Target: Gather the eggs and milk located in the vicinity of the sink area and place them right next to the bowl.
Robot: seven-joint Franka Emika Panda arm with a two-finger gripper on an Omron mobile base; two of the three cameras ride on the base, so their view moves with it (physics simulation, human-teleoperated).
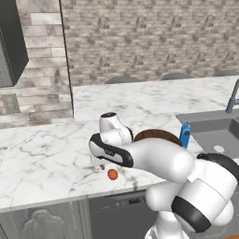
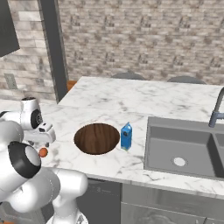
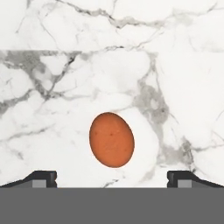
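- Two small dark fingers (image 3: 112,178) are standing wide apart and released at the bottom of the hand view, gripping nothing.
- Between them, a little beyond the tips, a small orange-brown oval egg (image 3: 111,139) is lying on the white grey-veined marble bench (image 3: 175,65), apart from both fingers.
- From the left base view, the white arm is reaching low over the bench's front part, and the same egg (image 1: 112,174) is resting just beneath and beside the hand, near the front edge.
- From the right base view, this egg (image 2: 43,152) is showing beside the arm's white body, to the left of the wide shallow dark-brown wooden bowl (image 2: 96,138) (near it, but not touching).
- A small upright blue milk carton (image 2: 126,136) is standing just beside the bowl's right rim, between the bowl and the grey recessed sink (image 2: 183,148).
- At the sink's back edge, a curved grey faucet (image 2: 217,111) is rising.
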